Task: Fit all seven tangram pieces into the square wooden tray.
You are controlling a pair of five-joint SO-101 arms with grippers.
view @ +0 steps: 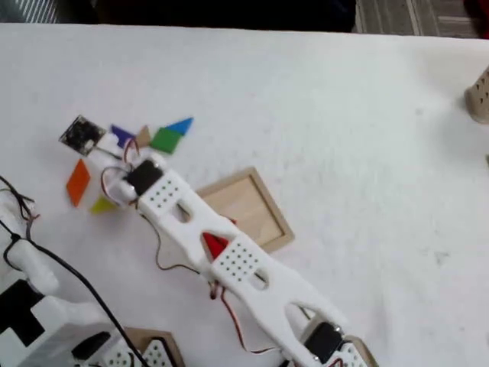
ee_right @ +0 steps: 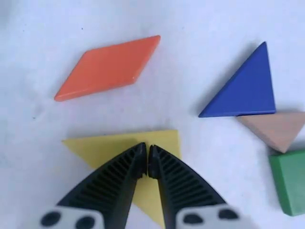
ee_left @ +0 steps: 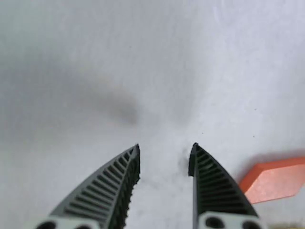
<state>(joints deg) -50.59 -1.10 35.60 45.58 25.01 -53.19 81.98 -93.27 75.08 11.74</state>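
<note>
The square wooden tray (view: 263, 200) lies mid-table, with a red piece (view: 215, 244) showing in it beside the arm that crosses it. That long arm (view: 164, 195) is my right one. Its gripper (ee_right: 147, 157) is shut, tips together right over the yellow triangle (ee_right: 159, 140), which also shows in the high view (view: 103, 205). Around it lie an orange parallelogram (ee_right: 107, 67), a dark blue triangle (ee_right: 248, 90), a tan triangle (ee_right: 276, 130) and a green square (ee_right: 289, 179). A light blue triangle (view: 181, 125) touches the green square (view: 166, 140). My left gripper (ee_left: 166, 160) is open over bare table, near the orange parallelogram (ee_left: 274, 179).
A small black square board (view: 82, 134) with wires is the right arm's wrist camera. The left arm's base (view: 30, 313) and cables fill the near left corner. A perforated tan object (view: 479, 95) stands at the far right edge. White table stretches to the right of the tray.
</note>
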